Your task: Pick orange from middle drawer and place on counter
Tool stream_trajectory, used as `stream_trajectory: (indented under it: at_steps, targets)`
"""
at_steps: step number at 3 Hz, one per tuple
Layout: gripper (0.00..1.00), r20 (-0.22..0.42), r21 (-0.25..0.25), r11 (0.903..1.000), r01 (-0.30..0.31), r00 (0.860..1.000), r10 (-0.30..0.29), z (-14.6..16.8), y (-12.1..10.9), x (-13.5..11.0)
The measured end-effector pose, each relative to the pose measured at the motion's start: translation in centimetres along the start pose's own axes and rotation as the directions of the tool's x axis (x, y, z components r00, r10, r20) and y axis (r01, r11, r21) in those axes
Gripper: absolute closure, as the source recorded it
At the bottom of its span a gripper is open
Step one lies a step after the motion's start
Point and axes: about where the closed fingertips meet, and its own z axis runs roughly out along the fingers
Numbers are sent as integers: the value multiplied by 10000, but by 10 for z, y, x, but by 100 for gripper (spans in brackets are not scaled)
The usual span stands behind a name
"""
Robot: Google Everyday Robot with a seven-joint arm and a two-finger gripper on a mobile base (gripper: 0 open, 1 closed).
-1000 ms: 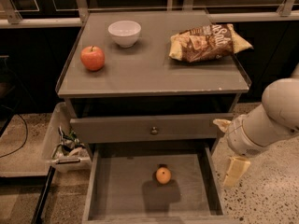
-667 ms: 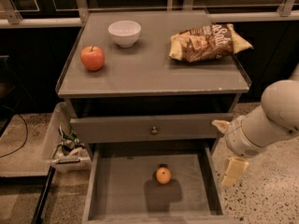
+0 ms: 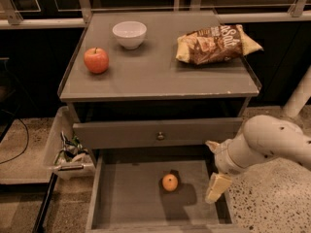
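- The worktop [image 3: 155, 76] is carrying three items, and none of them is the orange.
- An apple [image 3: 96, 60] is standing upright near the left edge of the worktop, about midway between its back and front edges.
- A white bowl [image 3: 129, 34] is sitting near the back edge, left of centre, just behind the apple and to its right, without touching it.
- A brown chip bag [image 3: 217, 44] is lying flat toward the back right corner, well apart from the bowl.
- Below the front edge of the worktop, a closed drawer front [image 3: 121, 132] is showing a small round knob [image 3: 160, 136] at its centre.
- Below that front, the drawer [image 3: 126, 198] is standing pulled out, exposing its flat grey floor.
- The orange [image 3: 169, 182] is resting on the drawer floor, slightly right of centre, clear of all the side walls.
- The arm [image 3: 272, 142] is reaching in from the right, below the front right corner of the worktop.
- The jaws are hanging over the right side of the drawer, to the right of the orange and apart from it.
- The jaws are standing wide apart: one pale finger is pointing up beside the closed drawer front, and the other is pointing down along the right wall of the drawer.
- The jaws are holding nothing.
- A pale bin [image 3: 53, 144] is sitting on the floor beyond the left edge of the worktop; its contents are not identifiable.
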Motion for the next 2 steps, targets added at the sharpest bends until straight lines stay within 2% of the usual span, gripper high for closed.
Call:
stream_trajectory:
  at_steps: [1, 2]
  targets:
    - [0, 464, 235, 9997, -15, 9989, 4, 49, -7, 10]
    - [0, 1230, 67, 9998, 212, 9922, -219, 103, -9, 6]
